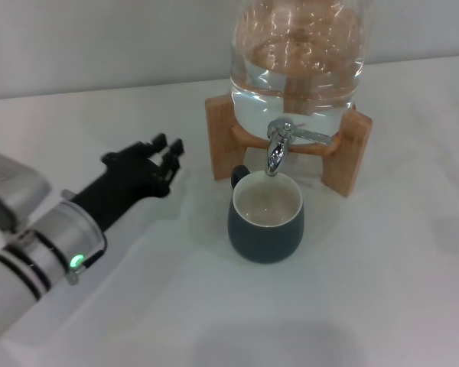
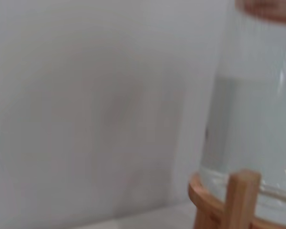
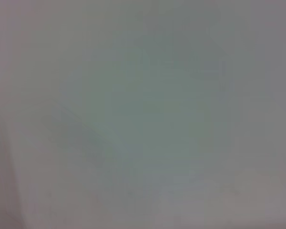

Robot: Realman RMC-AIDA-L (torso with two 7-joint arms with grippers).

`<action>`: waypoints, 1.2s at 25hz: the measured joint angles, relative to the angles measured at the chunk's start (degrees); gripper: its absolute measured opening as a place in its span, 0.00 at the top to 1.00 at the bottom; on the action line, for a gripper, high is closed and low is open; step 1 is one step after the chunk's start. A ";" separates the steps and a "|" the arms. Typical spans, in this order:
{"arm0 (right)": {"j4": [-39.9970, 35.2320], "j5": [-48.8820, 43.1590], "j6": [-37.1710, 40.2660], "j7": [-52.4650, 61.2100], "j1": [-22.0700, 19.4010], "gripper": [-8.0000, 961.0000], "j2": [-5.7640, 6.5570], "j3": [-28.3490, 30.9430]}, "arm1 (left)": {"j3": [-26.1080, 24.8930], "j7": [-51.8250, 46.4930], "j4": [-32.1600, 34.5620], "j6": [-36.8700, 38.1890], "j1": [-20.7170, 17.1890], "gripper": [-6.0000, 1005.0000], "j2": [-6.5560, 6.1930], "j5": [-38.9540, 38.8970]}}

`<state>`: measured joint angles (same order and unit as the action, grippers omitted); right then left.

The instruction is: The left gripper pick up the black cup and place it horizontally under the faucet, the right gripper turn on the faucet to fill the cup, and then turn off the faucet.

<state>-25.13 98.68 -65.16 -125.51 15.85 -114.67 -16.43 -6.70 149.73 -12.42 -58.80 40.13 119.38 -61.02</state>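
The left hand (image 1: 165, 157) hovers low over the white bench (image 1: 176, 306), empty, its black fingers (image 1: 174, 147) spread apart and gripping nothing. Just off its fingertips, towards the robot's right, sits the black cup (image 1: 265, 217), upright on the bench with its cream inside showing and its small handle turned away towards the stand; hand and cup are apart, not touching. Right above the cup's far rim hangs the faucet (image 1: 279, 144), chrome spout pointing down into the mouth, lever sticking out sideways away from the hand. The faucet is fitted to a clear glass jar (image 1: 297, 57) holding water, cradled in a wooden stand (image 1: 352, 157). The right hand is nowhere in sight; its wrist view shows only a blank grey surface.
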 joint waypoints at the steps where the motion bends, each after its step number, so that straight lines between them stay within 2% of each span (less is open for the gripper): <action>1: 0.00 0.07 0.14 0.00 -0.02 0.11 0.05 0.00 | 0.00 0.00 0.00 0.00 0.00 0.70 0.00 0.00; 2: 0.00 0.11 0.25 0.00 -0.03 0.11 0.06 0.00 | -1.89 -0.34 1.44 -5.54 -2.28 0.70 -0.15 -0.15; 7: -0.05 -0.18 1.87 0.00 0.01 0.11 0.17 -0.18 | -5.64 -3.29 5.66 -16.02 -6.39 0.69 -0.27 -0.21; 12: -0.27 -0.88 2.43 0.34 0.48 0.11 0.43 -0.74 | -10.59 -14.72 15.39 -29.29 -10.64 0.69 -0.29 -0.91; 20: -1.21 -11.70 3.23 7.22 1.08 0.11 2.21 -2.88 | -10.84 -23.72 22.90 -36.07 -13.46 0.69 -0.36 -4.91; 22: -2.04 -14.20 2.98 8.83 1.14 0.11 2.21 -2.89 | -10.86 -24.97 24.36 -36.80 -13.92 0.69 -0.36 -5.27; 26: -3.62 -15.80 2.64 9.44 0.78 0.11 1.40 -2.94 | -10.99 -26.23 25.98 -37.76 -14.56 0.68 -0.38 -5.50; 30: -3.85 -15.99 0.39 9.53 0.40 0.11 1.35 -4.51 | -11.05 -26.43 26.14 -37.50 -15.74 0.57 -0.25 -7.04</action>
<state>-28.98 82.69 -64.76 -115.98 16.25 -113.32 -20.95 -17.75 123.31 13.72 -96.30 24.38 119.13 -68.05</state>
